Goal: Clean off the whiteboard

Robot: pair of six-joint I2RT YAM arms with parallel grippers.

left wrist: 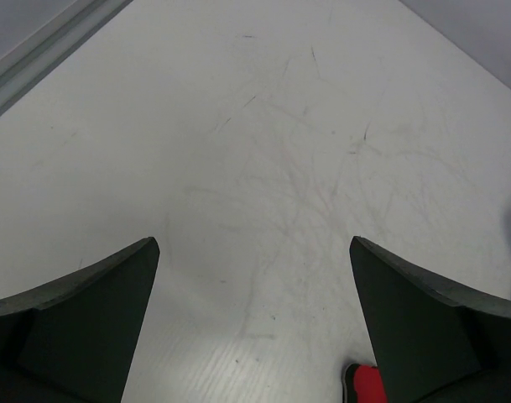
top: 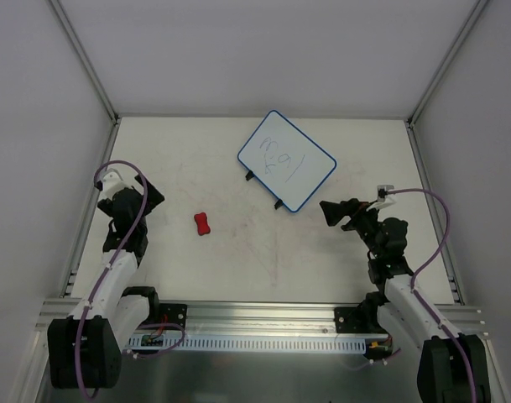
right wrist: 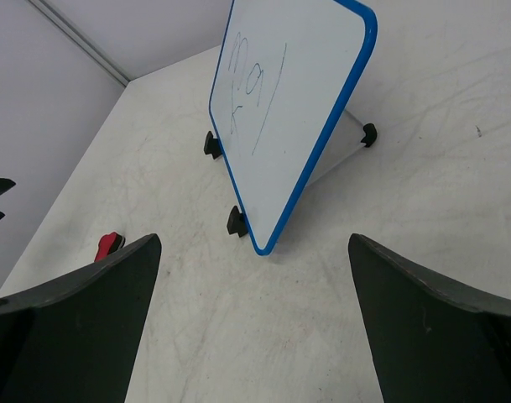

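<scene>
The whiteboard [top: 287, 159] lies at the table's far middle, turned diagonally, white with a blue rim, black feet and dark marker scribbles. In the right wrist view it [right wrist: 280, 109] stands tilted just ahead of my open, empty right gripper [right wrist: 255, 239]. In the top view that gripper [top: 331, 210] is just right of the board's near corner, not touching it. The red bone-shaped eraser [top: 203, 224] lies on the table left of centre. My left gripper [top: 153, 200] is open and empty, left of the eraser. In the left wrist view [left wrist: 255, 243] the eraser [left wrist: 366, 384] peeks out beside the right finger.
White walls with metal frame rails [top: 87, 63] enclose the table on the left, back and right. An aluminium rail [top: 263, 315] with the arm bases runs along the near edge. The tabletop [top: 263, 252] is scuffed white.
</scene>
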